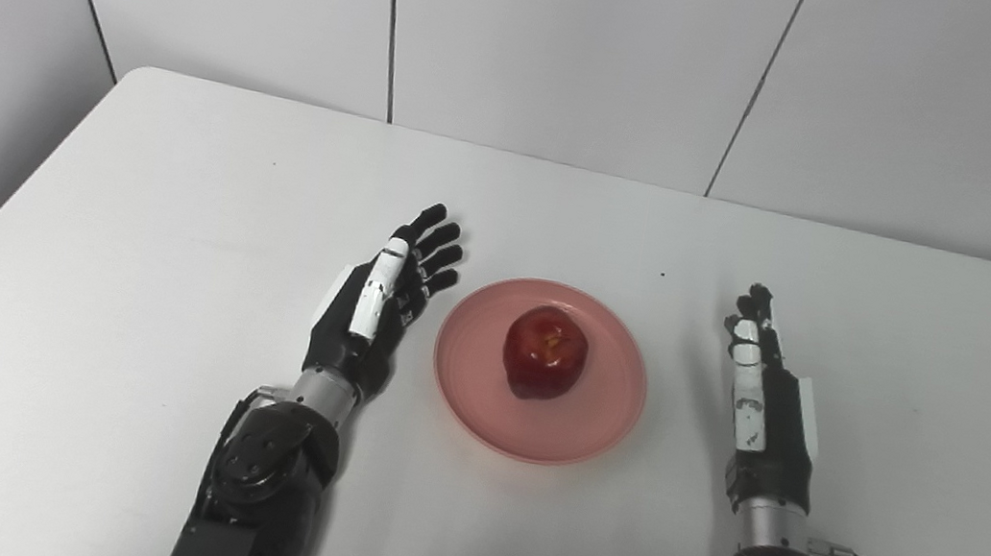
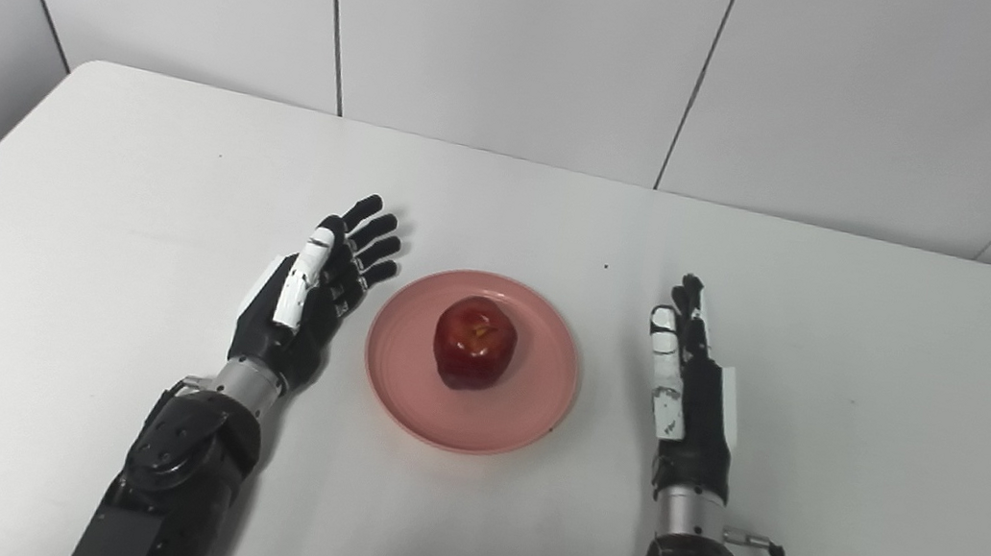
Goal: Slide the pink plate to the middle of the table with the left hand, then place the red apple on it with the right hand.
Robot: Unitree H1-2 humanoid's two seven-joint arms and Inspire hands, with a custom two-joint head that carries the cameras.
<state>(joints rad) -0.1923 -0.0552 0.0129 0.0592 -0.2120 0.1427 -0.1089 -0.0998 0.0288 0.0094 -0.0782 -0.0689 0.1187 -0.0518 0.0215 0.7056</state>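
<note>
While apple (image 1: 544, 351) sits on plate (image 1: 477, 406), left hand (image 1: 380, 305), right hand (image 1: 760, 393) flank, fingers extended.

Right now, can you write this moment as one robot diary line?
red apple: on pink plate | left hand: open | right hand: open | both clear of plate

The apple (image 1: 544, 351) is glossy, with highlights on its skin. The plate (image 1: 592, 418) looks like smooth pink plastic (faint sheen). The tabletop (image 1: 176, 204) is matt white; each hand (image 1: 375, 310) is black plastic with a bare metal wrist.
</note>
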